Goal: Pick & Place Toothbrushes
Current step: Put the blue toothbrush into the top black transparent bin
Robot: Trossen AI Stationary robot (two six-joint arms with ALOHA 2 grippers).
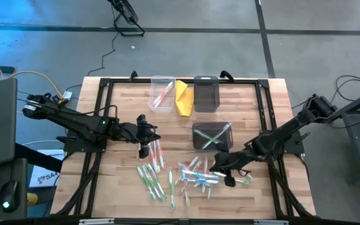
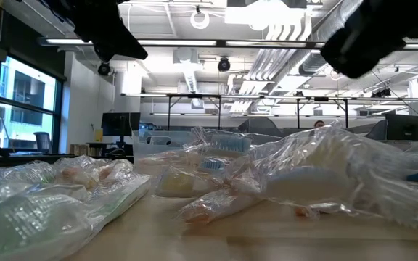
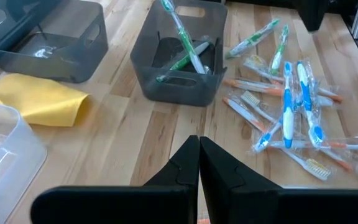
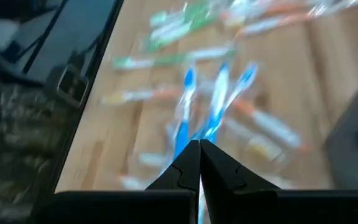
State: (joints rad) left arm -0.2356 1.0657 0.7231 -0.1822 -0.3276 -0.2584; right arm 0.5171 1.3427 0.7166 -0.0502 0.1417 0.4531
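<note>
In the overhead picture my left gripper point(image 1: 144, 139) sits left of centre on the wooden table point(image 1: 274, 100), above a small bunch of wrapped toothbrushes point(image 1: 157, 155) with red and green parts. From my left wrist camera the two dark fingers point(image 3: 185, 165) press flat together; I see nothing between them.

My right gripper point(image 1: 220, 169) is at the lower right of centre, over the right edge of the scattered pile of toothbrushes point(image 1: 195, 175). In my right wrist view the fingers point(image 4: 188, 163) are also clenched, with blue-handled toothbrushes point(image 4: 194, 112) blurred just beyond the tips; whether anything is pinched I cannot tell.

More green toothbrushes point(image 1: 154, 181) lie fanned at the lower left of the pile. Just above the pile stands a dark bin point(image 1: 212, 136) holding two crossed green toothbrushes point(image 1: 214, 134). Along the upper middle of the frame are a clear bin point(image 1: 162, 94) with a few red toothbrushes inside, a yellow folded cloth point(image 1: 184, 97) beside it, and a second dark bin point(image 1: 206, 94) right of the cloth.

The table-level view shows plastic-wrapped toothbrushes point(image 2: 216, 148) heaped across the foreground.
</note>
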